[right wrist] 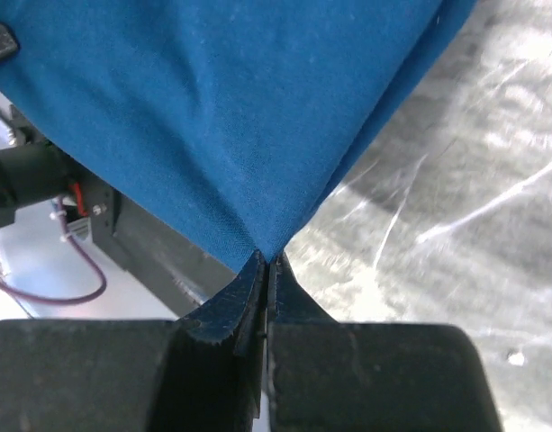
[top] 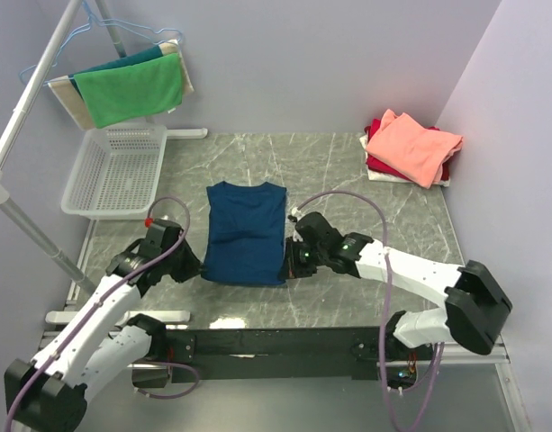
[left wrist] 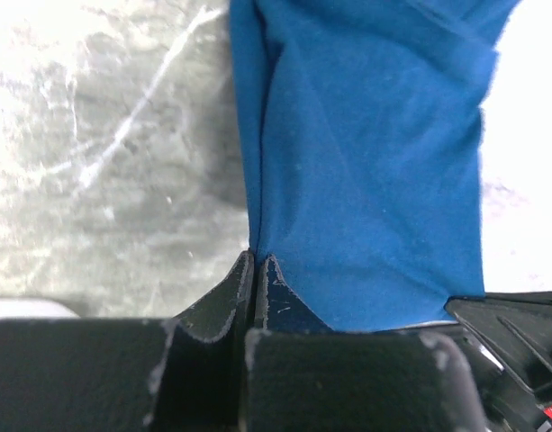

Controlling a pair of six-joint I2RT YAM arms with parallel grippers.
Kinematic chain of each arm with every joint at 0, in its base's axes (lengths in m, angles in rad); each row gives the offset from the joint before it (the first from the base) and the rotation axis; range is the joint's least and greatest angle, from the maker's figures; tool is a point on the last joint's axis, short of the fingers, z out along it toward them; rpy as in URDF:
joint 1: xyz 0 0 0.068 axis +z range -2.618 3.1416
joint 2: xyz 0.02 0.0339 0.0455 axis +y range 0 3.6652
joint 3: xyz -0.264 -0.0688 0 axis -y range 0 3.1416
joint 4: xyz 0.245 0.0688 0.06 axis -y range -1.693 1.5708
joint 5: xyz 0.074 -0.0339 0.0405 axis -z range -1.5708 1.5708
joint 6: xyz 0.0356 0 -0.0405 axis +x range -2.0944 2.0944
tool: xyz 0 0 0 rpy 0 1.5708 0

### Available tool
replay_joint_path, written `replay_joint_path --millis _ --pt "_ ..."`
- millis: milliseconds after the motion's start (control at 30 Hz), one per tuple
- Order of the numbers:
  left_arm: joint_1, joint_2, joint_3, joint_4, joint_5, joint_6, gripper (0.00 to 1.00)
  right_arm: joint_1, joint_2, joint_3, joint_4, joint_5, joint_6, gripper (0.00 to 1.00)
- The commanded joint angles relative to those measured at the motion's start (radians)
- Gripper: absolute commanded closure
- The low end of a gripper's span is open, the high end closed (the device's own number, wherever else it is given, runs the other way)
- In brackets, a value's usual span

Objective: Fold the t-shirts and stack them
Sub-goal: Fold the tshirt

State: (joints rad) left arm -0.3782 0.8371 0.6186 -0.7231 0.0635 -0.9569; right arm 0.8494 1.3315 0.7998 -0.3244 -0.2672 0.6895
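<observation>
Navy t-shirt (top: 247, 232), corners in left pincer (left wrist: 255, 258), right pincer (right wrist: 266, 260)

1 navy tee (top: 247, 232), 1 pink tee (top: 412, 144), 1 red tee (top: 380, 165), 1 basket (top: 109, 213), 1 grn cloth (top: 131, 90)

Free run across the grey marble-patterned tabletop (top: 339, 171) beyond the collar of the spread navy-blue t-shirt (top: 247, 232). On the left, the white plastic mesh basket (top: 113, 175) blocks the edge, with a hanging green cloth (top: 131, 90) and slanted metal rack pole (top: 34, 90) above it. The far right corner is taken by the stack of folded salmon-pink and red t-shirts (top: 411, 146). At the near side, the left gripper (left wrist: 256, 270) and right gripper (right wrist: 266, 265), each pinching a shirt corner, crowd both flanks.
</observation>
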Motion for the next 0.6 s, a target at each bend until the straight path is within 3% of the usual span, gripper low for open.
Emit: replay_joint_path --millis 0,333,567 --pt "-0.018 -0.087 0.072 -0.117 -0.027 -0.049 0.99 0.030 -0.093 0.026 -0.090 0.045 0.033 1.00" --pt "-0.021 -0.202 0.158 -0.217 -0.082 -0.072 0.99 0.088 -0.181 0.059 -0.174 0.080 0.054 1.00" --pt "-0.021 -0.144 0.196 -0.225 -0.145 -0.071 0.99 0.091 -0.175 0.139 -0.219 0.146 0.030 1.00"
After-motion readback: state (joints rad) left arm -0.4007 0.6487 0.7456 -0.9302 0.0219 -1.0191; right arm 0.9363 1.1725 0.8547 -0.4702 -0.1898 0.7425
